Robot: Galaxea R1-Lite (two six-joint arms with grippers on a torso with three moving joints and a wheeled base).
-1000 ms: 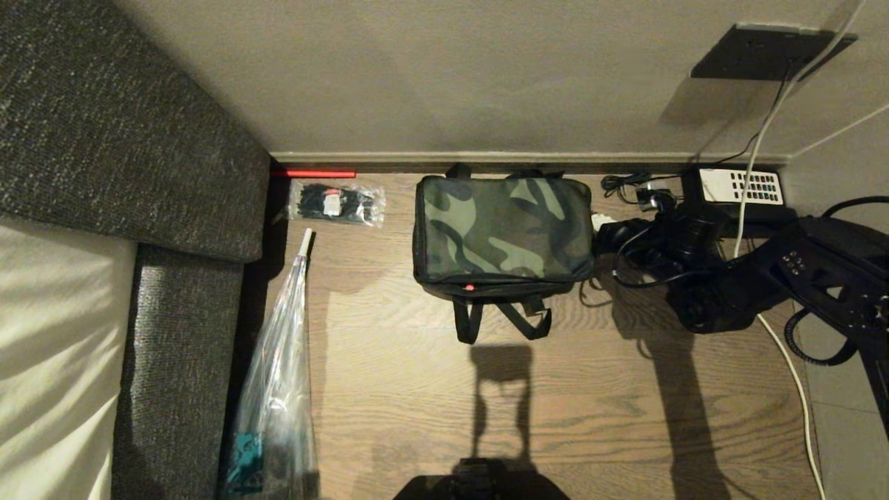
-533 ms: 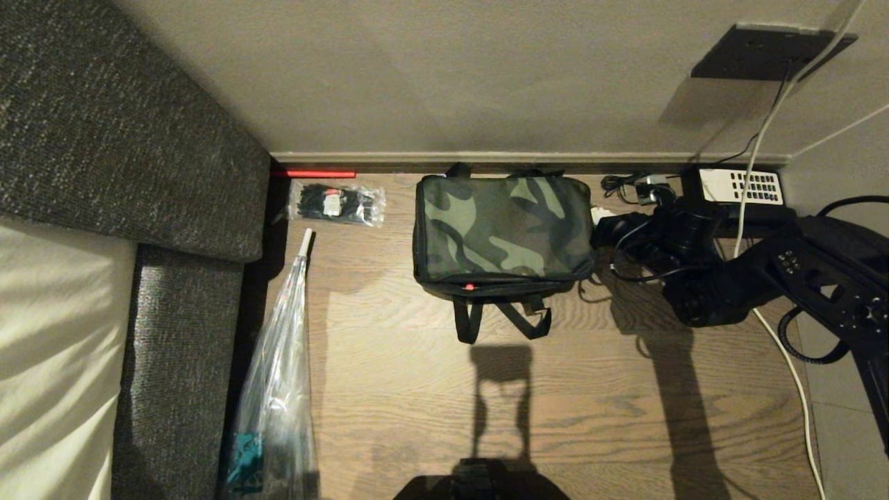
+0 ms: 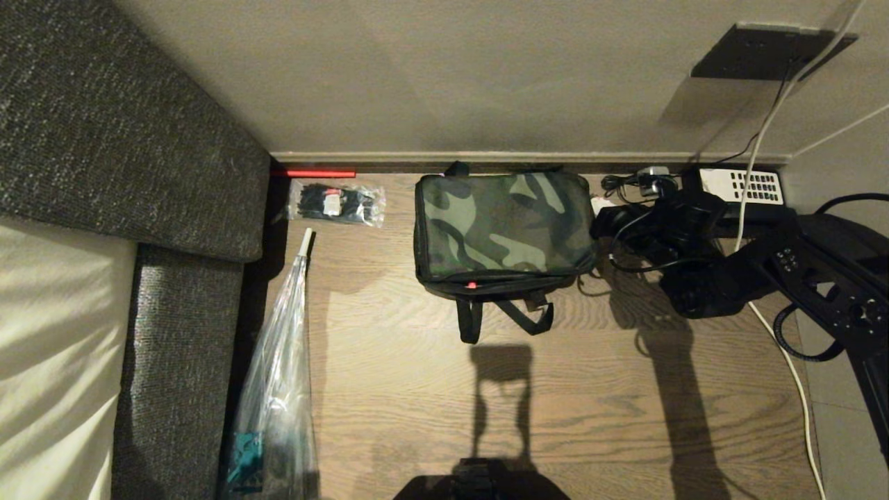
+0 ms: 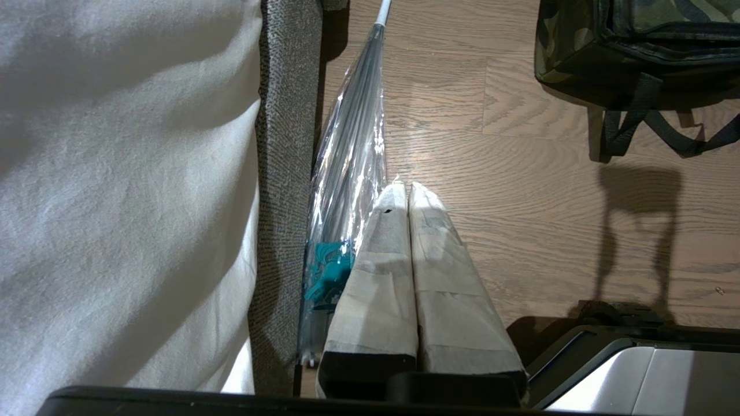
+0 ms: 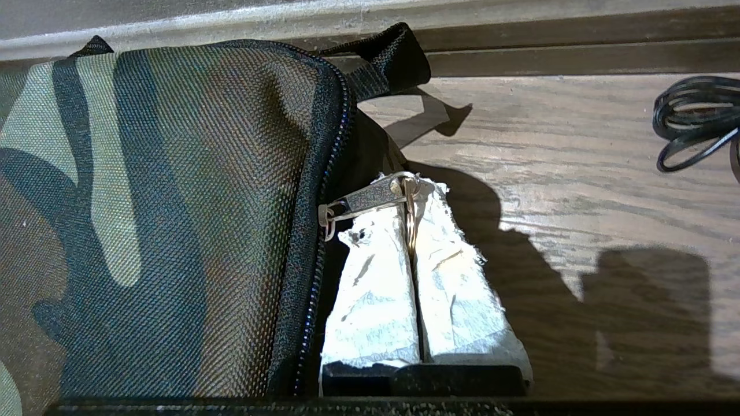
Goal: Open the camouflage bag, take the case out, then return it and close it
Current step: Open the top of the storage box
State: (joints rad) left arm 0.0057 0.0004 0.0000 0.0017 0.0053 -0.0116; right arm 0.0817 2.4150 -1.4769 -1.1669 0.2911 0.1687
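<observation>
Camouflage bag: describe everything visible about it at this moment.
The camouflage bag is a soft, boxy bag of woven fabric with a green, brown and black lid, camouflage-patterned sides and black straps trailing toward the robot. It lies flat on the wood floor against the baseboard, lid shut. The right gripper, shut, pinches the ring on the metal zipper pull at the bag's right side, near the far corner. A small red spot shows on its near edge.

One camouflage bag [image 3: 503, 223], one umbrella [image 3: 278, 389] (plastic-sleeved), one telephone [image 3: 740, 186].
</observation>
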